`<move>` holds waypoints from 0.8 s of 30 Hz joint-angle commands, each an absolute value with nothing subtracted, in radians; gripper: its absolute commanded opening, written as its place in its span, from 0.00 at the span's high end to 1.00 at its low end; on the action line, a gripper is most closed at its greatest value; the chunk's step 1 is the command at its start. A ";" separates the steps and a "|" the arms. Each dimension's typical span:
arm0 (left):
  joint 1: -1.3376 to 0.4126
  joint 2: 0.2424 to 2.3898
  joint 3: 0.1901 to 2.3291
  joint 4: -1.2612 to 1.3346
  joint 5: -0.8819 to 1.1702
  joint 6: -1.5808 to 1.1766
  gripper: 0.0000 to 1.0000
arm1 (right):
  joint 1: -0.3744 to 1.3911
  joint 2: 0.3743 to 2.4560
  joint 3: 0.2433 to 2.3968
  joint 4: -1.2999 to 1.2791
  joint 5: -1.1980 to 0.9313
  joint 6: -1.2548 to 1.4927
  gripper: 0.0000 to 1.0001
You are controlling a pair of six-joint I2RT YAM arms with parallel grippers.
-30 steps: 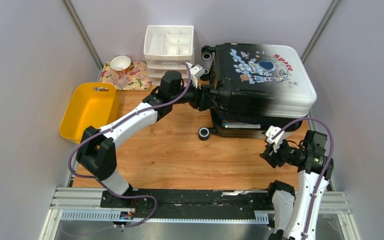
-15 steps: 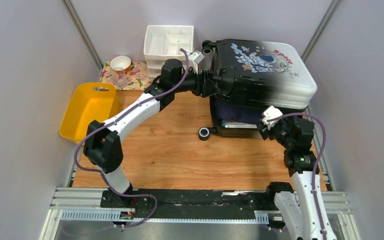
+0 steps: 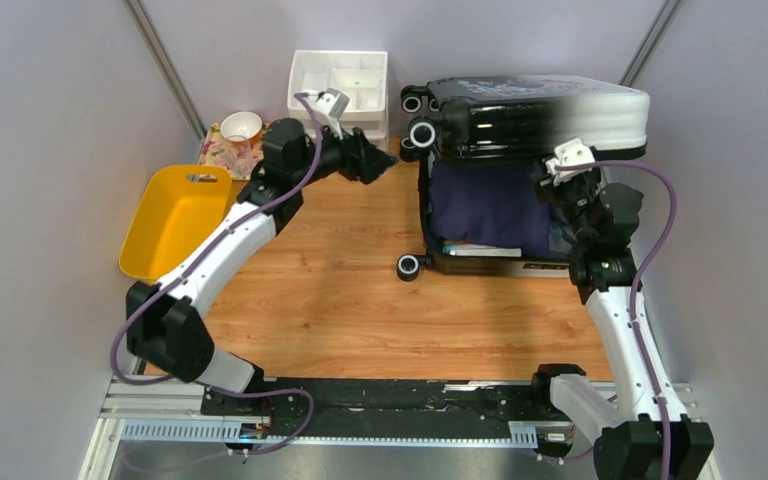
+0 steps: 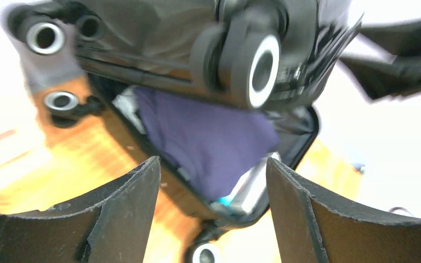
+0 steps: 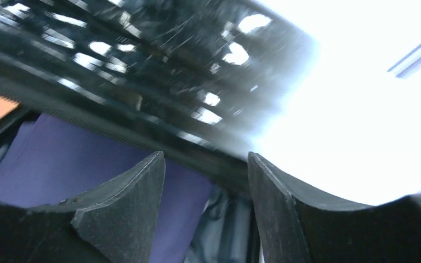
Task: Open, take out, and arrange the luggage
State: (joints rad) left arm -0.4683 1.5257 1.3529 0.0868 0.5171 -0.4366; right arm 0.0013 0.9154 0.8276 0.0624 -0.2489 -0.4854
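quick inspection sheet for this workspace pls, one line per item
surface: wooden table, bare in the middle
job's things: luggage at far right, lid raised, purple fabric inside
clutter: yellow bin at left; white organizer; bowl on floral mat
tools: left tool open, empty, facing the luggage; right tool open, below the lid edge
cables: purple cable along each arm, no snag seen
surroundings: grey walls, nothing else seen

1. One luggage [image 3: 540, 112] — five of its wheels [image 3: 423, 133] show from above.
2. One purple cloth [image 3: 488, 203].
3. One yellow bin [image 3: 175, 218], one white drawer organizer [image 3: 338, 95].
4. One white bowl [image 3: 241, 125], one floral mat [image 3: 272, 147].
5. Two grippers — left gripper [image 4: 211, 161], right gripper [image 5: 204, 155].
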 commanded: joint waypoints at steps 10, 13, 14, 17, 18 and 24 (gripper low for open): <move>-0.658 1.166 0.920 -0.129 0.713 0.545 0.33 | 0.025 1.250 1.268 0.291 -0.138 -0.390 0.36; -0.750 1.269 0.959 -0.072 0.644 0.548 0.34 | 0.029 1.324 1.328 0.264 -0.138 -0.391 0.36; -0.764 1.313 0.991 -0.074 0.623 0.543 0.34 | 0.035 1.359 1.366 0.250 -0.132 -0.394 0.36; -0.770 1.437 1.087 -0.026 0.588 0.447 0.38 | 0.034 1.359 1.414 0.142 -0.158 -0.411 0.35; -0.767 1.439 1.072 0.060 0.557 0.411 0.42 | 0.032 1.342 1.420 0.041 -0.167 -0.417 0.35; -0.626 1.267 0.974 0.117 0.695 0.265 0.26 | 0.017 1.119 1.323 -0.399 -0.342 -0.534 0.34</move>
